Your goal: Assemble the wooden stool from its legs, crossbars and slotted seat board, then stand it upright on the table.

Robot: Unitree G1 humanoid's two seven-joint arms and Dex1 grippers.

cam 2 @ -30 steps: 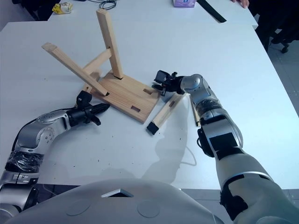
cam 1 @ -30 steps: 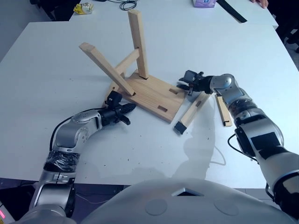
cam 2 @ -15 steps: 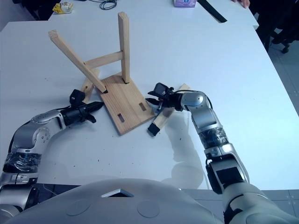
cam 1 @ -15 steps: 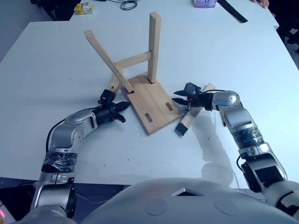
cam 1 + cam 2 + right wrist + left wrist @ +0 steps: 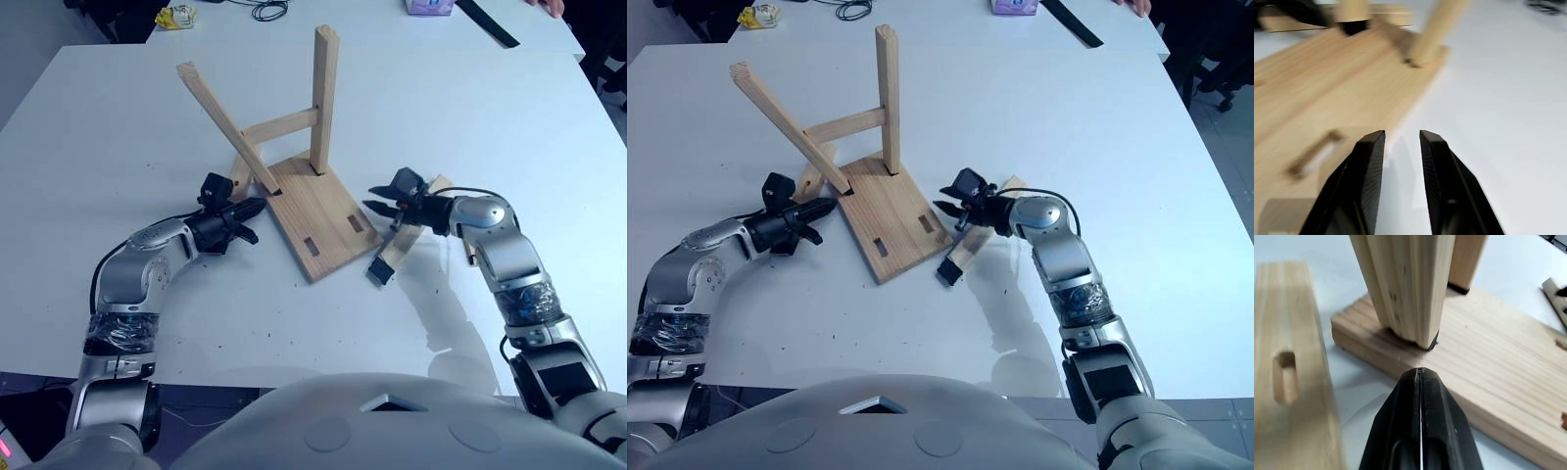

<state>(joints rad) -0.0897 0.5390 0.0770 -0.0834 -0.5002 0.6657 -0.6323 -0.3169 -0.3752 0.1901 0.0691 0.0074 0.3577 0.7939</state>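
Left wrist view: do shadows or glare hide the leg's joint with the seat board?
Left wrist view: no, light is even, only a thin shadow under the leg. Left eye view: soft sheen on the table.

Apparently closed tool (image 5: 1420, 377) before seated leg (image 5: 1405, 284)

I see a white table (image 5: 549, 127). Beyond its far edge lie a yellow packet (image 5: 176, 16) at the left, a black cable (image 5: 263, 10) beside it, then a pale box (image 5: 427, 6) and a black strap (image 5: 487, 23) to the right.
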